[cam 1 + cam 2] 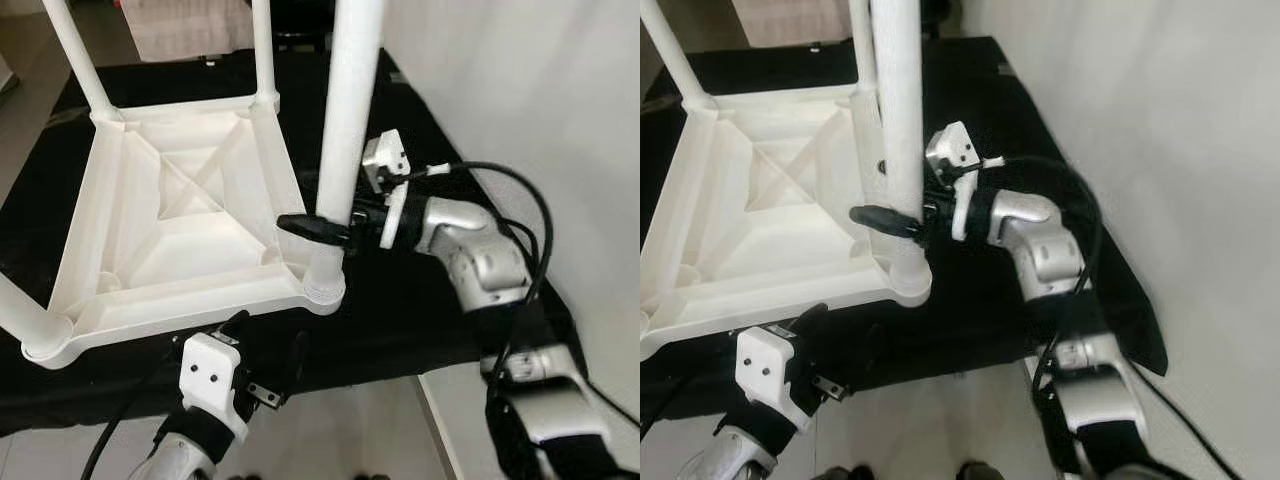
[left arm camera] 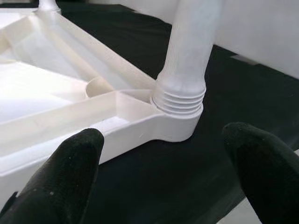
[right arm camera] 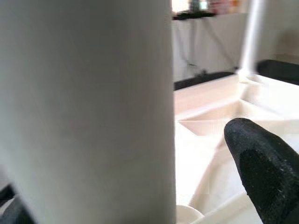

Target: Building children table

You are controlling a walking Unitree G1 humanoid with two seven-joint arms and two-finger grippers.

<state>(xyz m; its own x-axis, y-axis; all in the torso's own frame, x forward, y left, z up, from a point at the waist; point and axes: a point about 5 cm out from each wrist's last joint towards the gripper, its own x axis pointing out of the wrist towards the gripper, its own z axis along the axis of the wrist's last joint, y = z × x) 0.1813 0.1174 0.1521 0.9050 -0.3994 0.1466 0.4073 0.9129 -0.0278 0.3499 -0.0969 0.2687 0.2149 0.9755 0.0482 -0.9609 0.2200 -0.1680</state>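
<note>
White plastic table (image 1: 180, 225) is laid upside down on a black cloth (image 1: 400, 320), legs pointing up. Its near corner leg (image 1: 345, 130) is between the right gripper's open fingers, low down. The left gripper (image 2: 163, 168) is held open just beside that corner, touching nothing.

A white leg (image 2: 189, 51) is seen threaded into the tabletop (image 2: 70, 116) corner socket, framed by the left end effector (image 2: 163, 172), fingers apart.
</note>
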